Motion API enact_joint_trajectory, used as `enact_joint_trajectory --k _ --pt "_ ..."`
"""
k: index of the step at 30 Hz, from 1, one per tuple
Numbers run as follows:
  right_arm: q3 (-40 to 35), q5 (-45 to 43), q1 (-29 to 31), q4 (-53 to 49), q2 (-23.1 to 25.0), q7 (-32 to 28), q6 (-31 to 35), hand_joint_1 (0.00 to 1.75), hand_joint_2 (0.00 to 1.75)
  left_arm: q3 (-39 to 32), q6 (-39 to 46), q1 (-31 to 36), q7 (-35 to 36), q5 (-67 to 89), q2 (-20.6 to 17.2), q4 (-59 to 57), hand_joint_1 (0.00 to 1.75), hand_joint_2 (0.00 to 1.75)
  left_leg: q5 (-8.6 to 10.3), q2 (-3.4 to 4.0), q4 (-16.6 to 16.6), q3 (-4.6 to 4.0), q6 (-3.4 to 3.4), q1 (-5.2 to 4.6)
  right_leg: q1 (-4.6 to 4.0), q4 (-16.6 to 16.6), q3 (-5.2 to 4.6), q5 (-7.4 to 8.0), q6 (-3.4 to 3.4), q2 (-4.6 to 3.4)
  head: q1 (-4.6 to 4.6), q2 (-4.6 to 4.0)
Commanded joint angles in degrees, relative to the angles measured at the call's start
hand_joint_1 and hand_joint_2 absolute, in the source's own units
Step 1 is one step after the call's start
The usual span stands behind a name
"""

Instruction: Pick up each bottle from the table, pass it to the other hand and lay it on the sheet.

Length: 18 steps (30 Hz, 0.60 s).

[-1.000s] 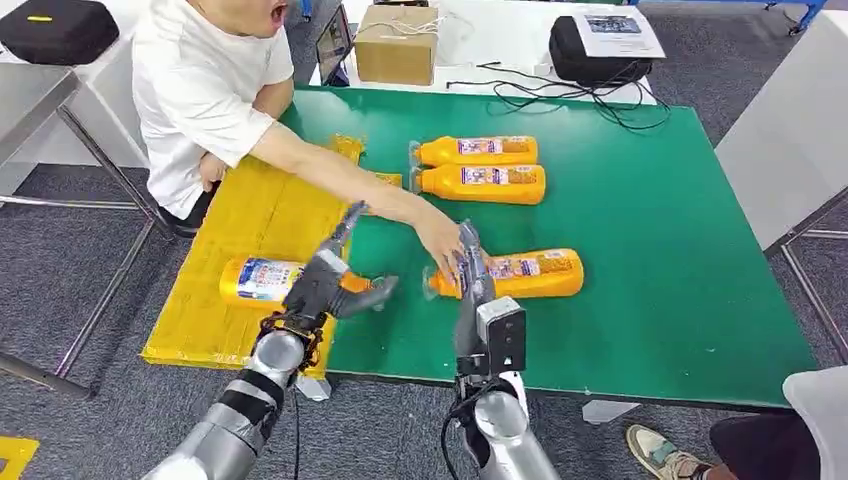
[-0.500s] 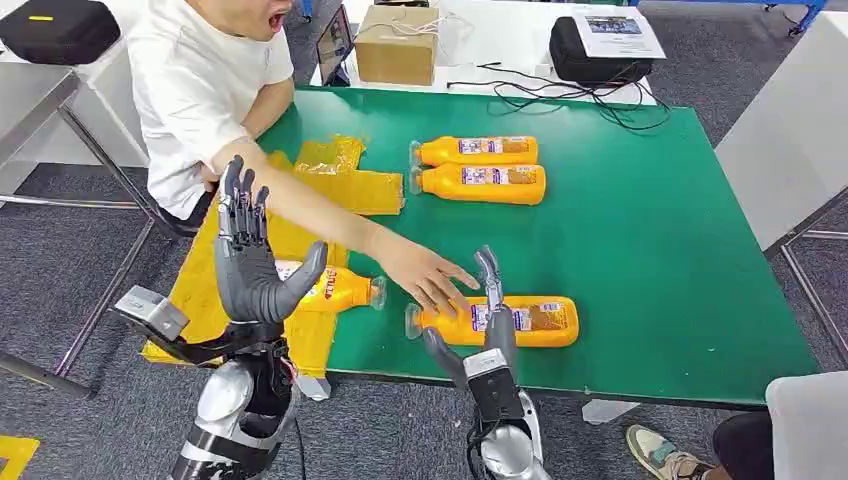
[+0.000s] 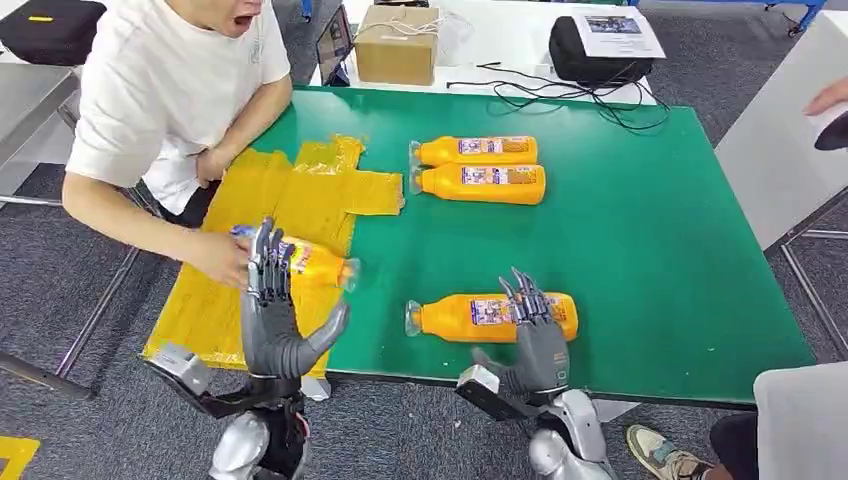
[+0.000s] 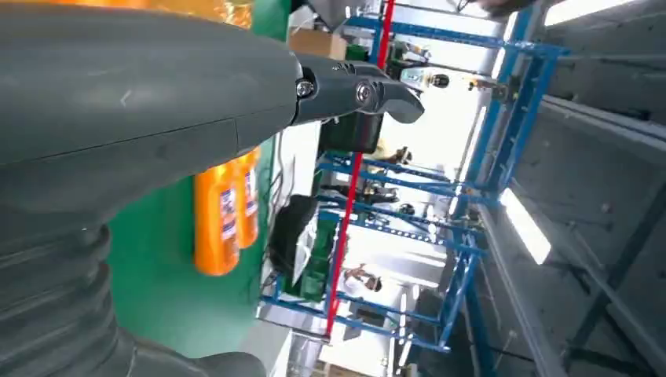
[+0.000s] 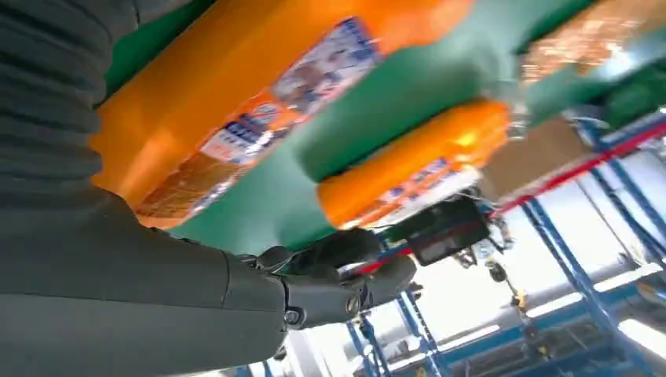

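Observation:
Four orange bottles lie on their sides. The near bottle lies on the green table close to the front edge. My right hand stands just in front of it, fingers spread upward, holding nothing. Two bottles lie side by side at the back, with the pair of bottles also in the left wrist view. Another bottle lies on the yellow sheet, and a person's hand grips its base. My left hand is raised open before that bottle.
A person in a white shirt sits at the table's left corner, arm reaching over the sheet. Another person's hand shows at the right edge. A cardboard box, a black bag and cables lie behind the table.
The person's arm drew back from the near bottle and now grips the bottle on the sheet. My left hand rose higher and leftward. My right hand moved right and down.

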<state>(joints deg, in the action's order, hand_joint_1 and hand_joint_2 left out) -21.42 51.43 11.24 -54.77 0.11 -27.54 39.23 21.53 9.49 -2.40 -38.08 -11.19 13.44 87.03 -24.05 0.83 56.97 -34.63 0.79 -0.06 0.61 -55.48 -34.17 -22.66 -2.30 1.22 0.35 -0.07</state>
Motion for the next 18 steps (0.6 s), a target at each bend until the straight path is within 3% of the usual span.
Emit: enact_joint_trajectory --k 1,4,7,10,15,18 --pt "1.04 4.62 9.44 15.40 -1.19 3.37 -0.04 0.00 1.75 0.67 0.40 0.28 -0.29 -1.78 1.05 -5.13 0.00 1.75 -0.01 0.02 -0.05 0.14 -0.03 -0.01 0.02 0.03 0.08 0.00 0.03 -0.10 -0.02 0.00" --pt "-0.38 6.14 10.95 16.16 -1.70 3.33 0.77 0.00 1.75 0.03 -3.03 0.09 -1.00 -5.11 1.22 -3.81 0.00 1.75 -0.06 -0.09 -0.06 0.34 -0.04 0.02 0.00 0.05 0.30 -0.10 0.07 -0.05 0.00 0.00" --pt "-4.18 10.94 19.53 23.11 -2.64 5.75 -1.24 0.00 1.75 0.44 -3.15 1.78 -0.99 -4.09 1.35 -4.44 0.00 1.75 -0.02 0.12 -0.01 0.13 -0.01 -0.04 0.05 -0.04 0.03 -0.01 0.02 -0.20 0.00 0.00" --pt "-5.63 12.14 24.28 26.99 -2.24 6.34 -4.67 0.00 1.75 0.78 -3.22 2.82 -1.00 -4.13 2.02 -6.61 0.00 1.75 -0.10 0.16 0.04 0.24 -0.02 0.00 0.02 -0.06 0.17 -0.04 0.04 -0.33 -0.02 0.00" --pt "-9.44 14.79 25.53 30.39 -0.26 11.11 -12.61 0.00 1.75 0.80 -2.88 2.52 0.39 -4.89 2.09 -6.83 0.00 1.75 0.03 0.05 -0.01 0.24 0.05 0.00 0.01 0.01 0.21 0.01 0.02 -0.16 0.00 0.00" --pt "-10.13 15.34 25.59 30.86 -0.09 12.76 -13.78 0.00 1.75 0.72 -2.84 2.49 0.75 -4.90 1.81 -6.66 0.00 1.75 0.03 0.00 -0.02 0.24 0.04 0.00 0.01 0.00 0.21 -0.01 0.02 -0.10 0.00 0.00"
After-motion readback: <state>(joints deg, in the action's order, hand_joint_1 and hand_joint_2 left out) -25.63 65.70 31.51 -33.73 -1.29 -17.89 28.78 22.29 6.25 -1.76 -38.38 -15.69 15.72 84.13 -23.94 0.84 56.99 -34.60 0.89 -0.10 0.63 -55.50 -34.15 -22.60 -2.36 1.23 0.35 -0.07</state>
